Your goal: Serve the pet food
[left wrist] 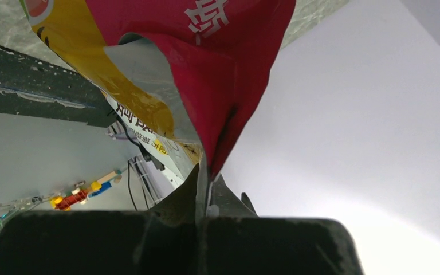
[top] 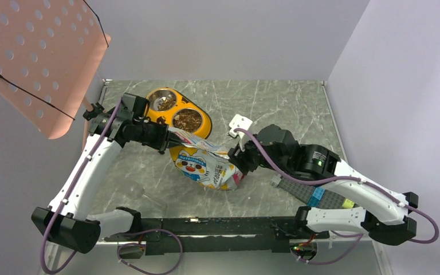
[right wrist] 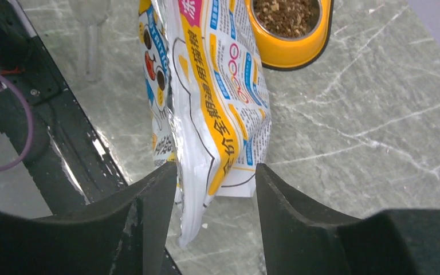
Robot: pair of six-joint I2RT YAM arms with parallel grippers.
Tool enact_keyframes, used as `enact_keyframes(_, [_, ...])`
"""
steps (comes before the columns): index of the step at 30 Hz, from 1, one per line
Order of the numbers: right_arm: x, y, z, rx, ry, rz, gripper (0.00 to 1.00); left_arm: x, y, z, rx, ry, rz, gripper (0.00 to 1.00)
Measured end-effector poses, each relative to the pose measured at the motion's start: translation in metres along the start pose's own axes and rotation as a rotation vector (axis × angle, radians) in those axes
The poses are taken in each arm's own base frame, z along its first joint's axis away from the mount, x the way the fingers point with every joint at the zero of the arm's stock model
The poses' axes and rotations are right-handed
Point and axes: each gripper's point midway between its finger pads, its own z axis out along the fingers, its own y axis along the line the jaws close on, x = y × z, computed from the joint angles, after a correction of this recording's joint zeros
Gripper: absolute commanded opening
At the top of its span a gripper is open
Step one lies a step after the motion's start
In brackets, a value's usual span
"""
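Observation:
The glossy white, pink and yellow cat-print bag (top: 203, 166) hangs tilted above the marble table just in front of the yellow double bowl (top: 205, 124). Brown pet food (top: 187, 120) fills the right steel cup but only partly covers the left one, and the kibble (right wrist: 283, 14) also shows at the top of the right wrist view. My left gripper (top: 168, 137) is shut on the bag's upper edge; in its wrist view the foil (left wrist: 206, 69) is pinched flat between the jaws (left wrist: 203, 192). My right gripper (right wrist: 215, 177) stands open around the bag's bottom corner (right wrist: 212, 114), and neither finger presses on it.
A pink perforated board (top: 34, 57) hangs over the back left corner. A clear plastic piece (top: 140, 195) lies near the front left. A grey and blue strip (top: 315, 197) lies under my right arm. A black rail (top: 206, 226) runs along the near edge, with walls on three sides.

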Motion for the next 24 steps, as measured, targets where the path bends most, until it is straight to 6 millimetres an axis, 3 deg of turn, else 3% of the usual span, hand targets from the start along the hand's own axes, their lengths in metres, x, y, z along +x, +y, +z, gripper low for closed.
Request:
enact_keyframes(3, [-0.011,0.005,0.007,-0.025,-0.001,-0.014,0.67,-0.004,0.0,-0.001,0.006,-0.023,-0.002,0.0])
enact_keyframes(7, [-0.028,0.015,0.041,-0.052,0.026,-0.053,0.76,-0.005,0.0,-0.001,0.005,-0.028,-0.006,0.0])
enact_keyframes(12, [-0.04,0.022,0.093,0.006,0.079,-0.124,0.75,-0.004,0.0,0.0,0.004,-0.029,-0.006,0.0])
enact_keyframes(16, [-0.032,0.014,0.116,0.145,0.129,-0.213,0.72,-0.004,0.0,0.0,0.004,-0.033,-0.015,0.0])
enact_keyframes(18, [-0.027,0.012,0.118,0.197,0.14,-0.259,0.58,-0.005,-0.001,0.0,0.004,-0.036,-0.019,0.0])
enact_keyframes(21, [-0.022,0.016,0.118,0.226,0.143,-0.308,0.24,-0.005,-0.002,0.0,0.009,-0.039,-0.02,0.0])
enact_keyframes(24, [-0.015,0.021,0.118,0.222,0.153,-0.31,0.03,-0.007,-0.004,0.001,0.018,-0.048,-0.013,0.0])
